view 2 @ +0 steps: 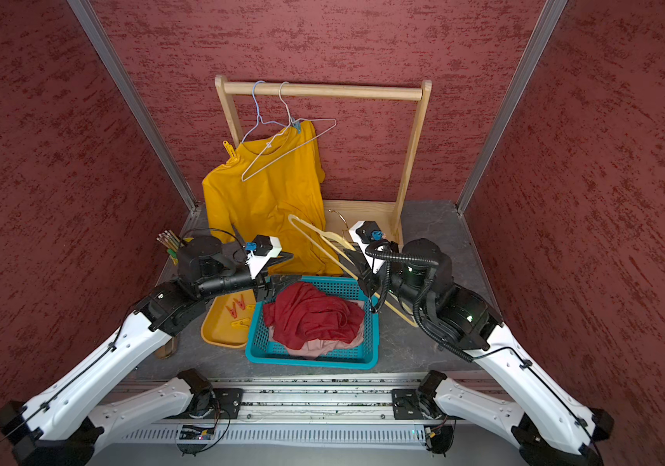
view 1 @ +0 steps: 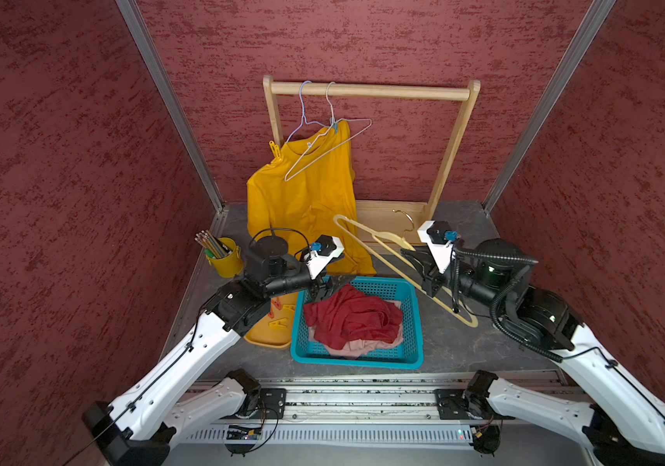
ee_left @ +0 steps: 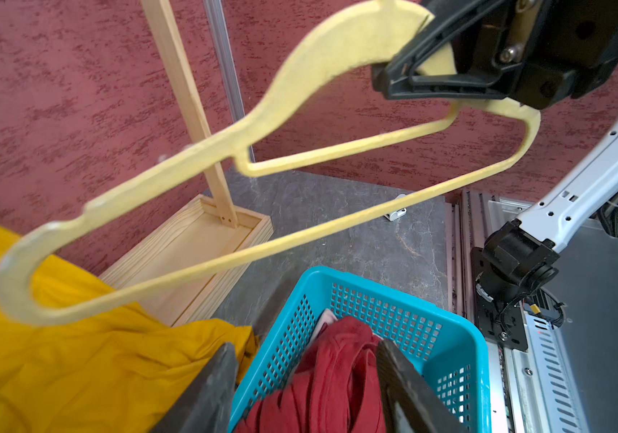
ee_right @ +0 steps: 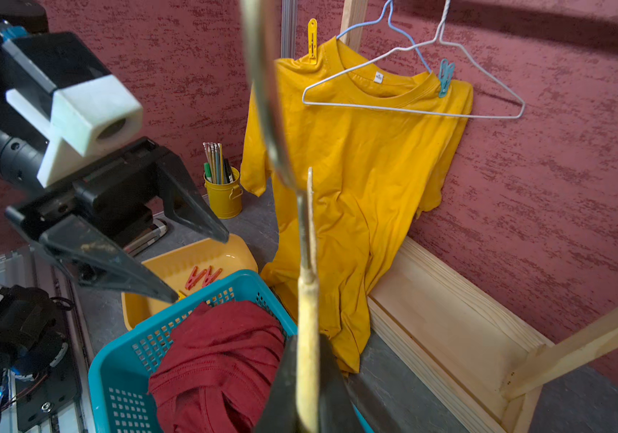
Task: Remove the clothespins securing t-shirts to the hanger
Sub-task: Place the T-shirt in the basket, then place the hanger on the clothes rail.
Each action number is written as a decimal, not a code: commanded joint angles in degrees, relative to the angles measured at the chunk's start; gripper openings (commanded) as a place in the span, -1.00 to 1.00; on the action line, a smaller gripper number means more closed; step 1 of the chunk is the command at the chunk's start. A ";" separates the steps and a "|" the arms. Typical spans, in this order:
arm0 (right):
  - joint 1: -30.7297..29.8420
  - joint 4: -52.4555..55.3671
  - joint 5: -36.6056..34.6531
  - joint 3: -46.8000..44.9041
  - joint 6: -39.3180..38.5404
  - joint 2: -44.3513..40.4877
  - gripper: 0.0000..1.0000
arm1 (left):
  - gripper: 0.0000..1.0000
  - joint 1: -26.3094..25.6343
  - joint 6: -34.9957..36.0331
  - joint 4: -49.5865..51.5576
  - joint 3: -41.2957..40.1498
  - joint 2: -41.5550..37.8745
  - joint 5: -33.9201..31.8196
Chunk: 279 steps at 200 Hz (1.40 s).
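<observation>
Mostly done: red t-shirt [view 1: 351,314] lies in the basket [view 1: 357,361], with the left gripper [ee_right: 197,268] jaws open above it. Right gripper [ee_left: 386,80] jaws clamp the bare cream hanger [ee_left: 195,148]. Next, likely, the cream hanger — grip it with the left jaws too, hold it over the basket.

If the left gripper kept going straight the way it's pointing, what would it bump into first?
Most likely the cream hanger held by the right gripper: the open jaws of the left gripper point across at it. Exact depth is unclear.
</observation>
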<state>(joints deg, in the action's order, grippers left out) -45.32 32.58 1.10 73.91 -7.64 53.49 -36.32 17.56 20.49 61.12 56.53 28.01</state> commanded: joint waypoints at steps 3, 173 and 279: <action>-0.30 -4.22 3.16 0.33 0.98 0.50 -1.00 | 0.19 -4.15 6.73 -1.36 5.22 2.52 -7.43; -0.29 3.37 22.89 2.43 -5.02 5.88 -0.60 | -1.00 10.71 5.91 -0.31 8.80 5.39 31.28; -0.21 19.72 14.39 12.77 -5.51 5.65 0.20 | -1.00 22.06 8.35 15.40 8.03 1.39 48.46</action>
<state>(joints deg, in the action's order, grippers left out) -45.43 46.63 18.44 85.69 -12.97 58.57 -15.33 26.30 33.28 69.78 59.40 71.40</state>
